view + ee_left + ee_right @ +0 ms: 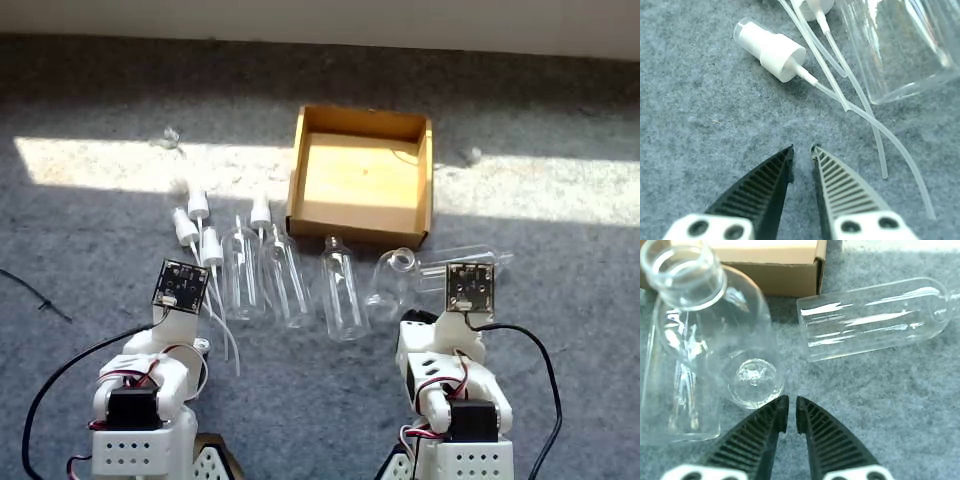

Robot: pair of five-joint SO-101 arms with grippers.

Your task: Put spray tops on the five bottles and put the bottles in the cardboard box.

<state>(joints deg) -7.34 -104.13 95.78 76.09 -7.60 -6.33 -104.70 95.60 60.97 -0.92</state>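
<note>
Bottles (340, 285): five clear ones, all uncapped, in a row on the grey carpet (90, 260) between the arms and the box. Three lie lengthwise, one right of them seems to stand mouth up, and the last lies crosswise at the right end.
Spray tops (211, 245): four white ones with thin tubes lie loose at the left end of the row. I cannot make out a fifth for certain.
Cardboard box (295, 180): open, with nothing in it, just beyond the row on the far side.
Left gripper (801, 150): jaws drawn almost together on nothing, low over the carpet. One spray top (772, 47) lies just beyond it, with its tube trailing off to the right.
Right gripper (791, 400): jaws likewise nearly closed and empty, right at the near side of the standing bottle (715, 340). The crosswise bottle (870, 317) lies beyond and to the right.
Step in hand: the first capping, by my reading; no top is on and no bottle is boxed.
Next move: the left jaws must spread and take that top by its white collar. The right must spread to steady a bottle upright, so that the tube can be threaded into the narrow mouth.
</note>
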